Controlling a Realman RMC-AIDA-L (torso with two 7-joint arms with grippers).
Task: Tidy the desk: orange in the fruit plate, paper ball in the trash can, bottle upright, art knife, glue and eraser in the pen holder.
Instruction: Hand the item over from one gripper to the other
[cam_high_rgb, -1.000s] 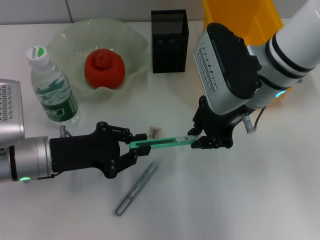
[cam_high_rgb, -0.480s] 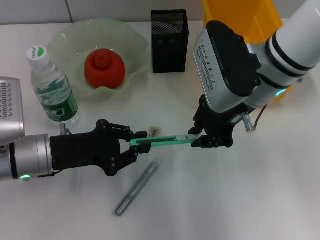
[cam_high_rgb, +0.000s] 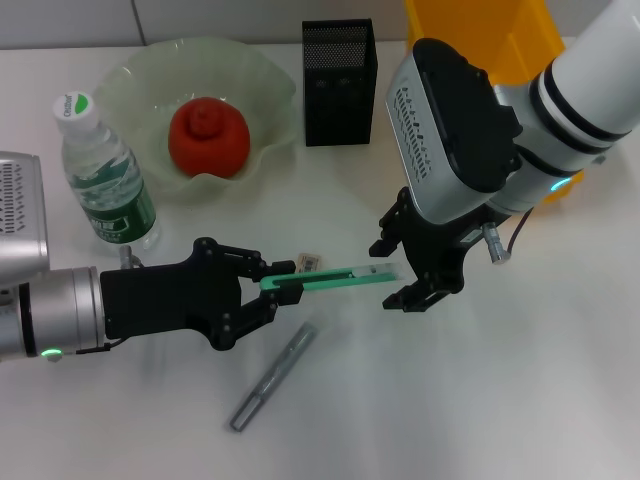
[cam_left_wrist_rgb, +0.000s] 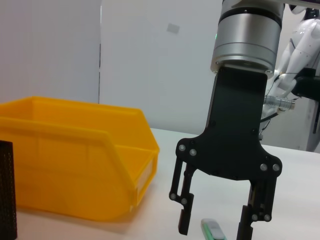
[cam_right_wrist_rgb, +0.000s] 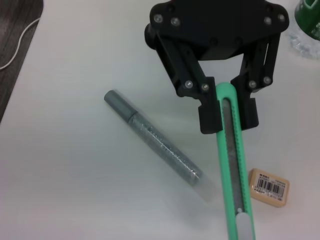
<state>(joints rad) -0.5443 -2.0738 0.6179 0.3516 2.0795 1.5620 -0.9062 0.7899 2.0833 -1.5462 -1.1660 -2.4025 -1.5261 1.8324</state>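
Note:
The green art knife hangs level above the table, and my left gripper is shut on its left end. My right gripper is open, its fingers standing on either side of the knife's right end without touching it. The right wrist view shows the left gripper clamped on the art knife. A grey glue stick and a tan eraser lie on the table. The orange sits in the fruit plate. The bottle stands upright. The pen holder is at the back. The paper ball is out of view.
A yellow bin stands at the back right, behind my right arm. In the left wrist view the right gripper hangs over the knife tip, with the yellow bin behind it.
My right gripper has opened and let go of the knife's right end. The left gripper still holds the knife in the same place.

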